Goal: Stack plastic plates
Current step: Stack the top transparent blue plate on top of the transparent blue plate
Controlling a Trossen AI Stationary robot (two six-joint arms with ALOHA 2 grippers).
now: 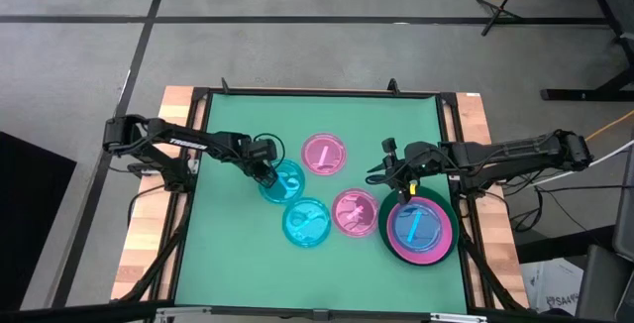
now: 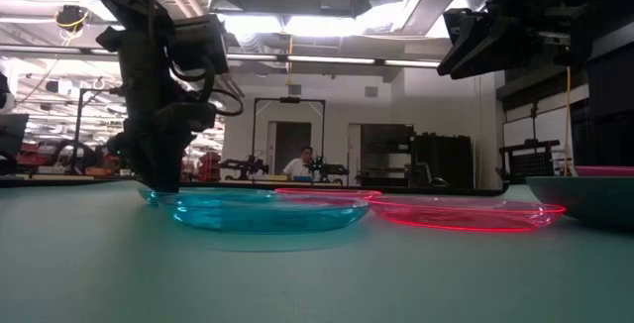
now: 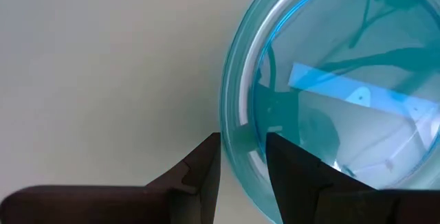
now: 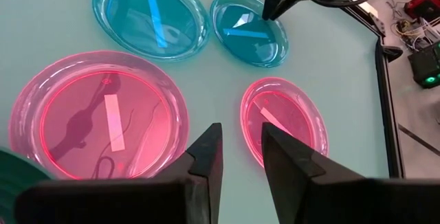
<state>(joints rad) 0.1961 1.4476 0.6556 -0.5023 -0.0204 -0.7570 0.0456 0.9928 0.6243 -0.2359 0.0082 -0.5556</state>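
My left gripper (image 1: 265,174) points down at the left edge of a small cyan plate (image 1: 285,182) lying flat on the green mat. It is open, one finger inside the rim and one outside (image 3: 243,141). A second cyan plate (image 1: 306,222) and two translucent pink plates (image 1: 324,154) (image 1: 355,213) lie flat nearby. At the right, a dark green plate (image 1: 384,232) carries a hot pink plate (image 1: 438,252) with a cyan plate (image 1: 416,226) on top. My right gripper (image 1: 388,176) hovers open and empty above the mat (image 4: 242,131). My left gripper straddles the cyan plate's rim (image 3: 237,124) from above, one finger (image 3: 206,172) outside and one finger (image 3: 295,176) inside the plate. I cannot tell whether either finger touches the rim. The plate lies flat on the mat.
The mat is bounded by a black frame (image 1: 317,92) on a wooden table. The second cyan plate (image 2: 267,214) lies close to the one under my left gripper, and one pink plate sits between it and the green stack (image 2: 584,199). A person shows far behind the table.
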